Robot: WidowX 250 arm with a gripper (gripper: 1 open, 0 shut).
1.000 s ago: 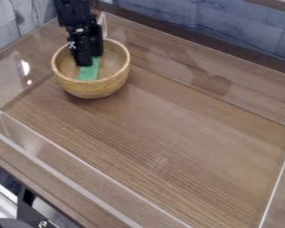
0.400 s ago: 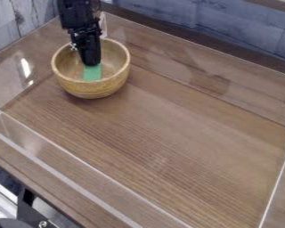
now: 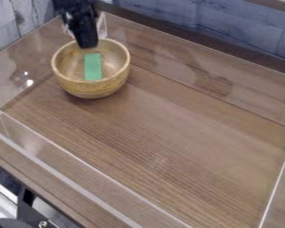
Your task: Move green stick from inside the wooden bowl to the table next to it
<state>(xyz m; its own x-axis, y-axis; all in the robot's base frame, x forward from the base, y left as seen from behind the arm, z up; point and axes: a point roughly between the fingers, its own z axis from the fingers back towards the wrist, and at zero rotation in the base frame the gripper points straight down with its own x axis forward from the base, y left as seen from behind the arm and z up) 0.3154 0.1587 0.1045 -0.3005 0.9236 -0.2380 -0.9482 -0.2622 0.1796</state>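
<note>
The green stick [image 3: 93, 66] lies flat inside the wooden bowl [image 3: 90, 91], which stands at the far left of the table [image 3: 169, 134]. My dark gripper [image 3: 85, 39] hangs over the bowl's back rim, just above the stick's far end. Its fingers are pressed together and look shut. The stick rests on the bowl's floor and does not appear to be between them.
Low clear acrylic walls [image 3: 121, 191] run around the tabletop on all sides. A grey brick wall rises behind the back edge. Bare wood-grain surface stretches to the right of and in front of the bowl.
The gripper closed inside the bowl over the stick, then rose and drew back slightly. The stick stays in the bowl and is now more fully visible.
</note>
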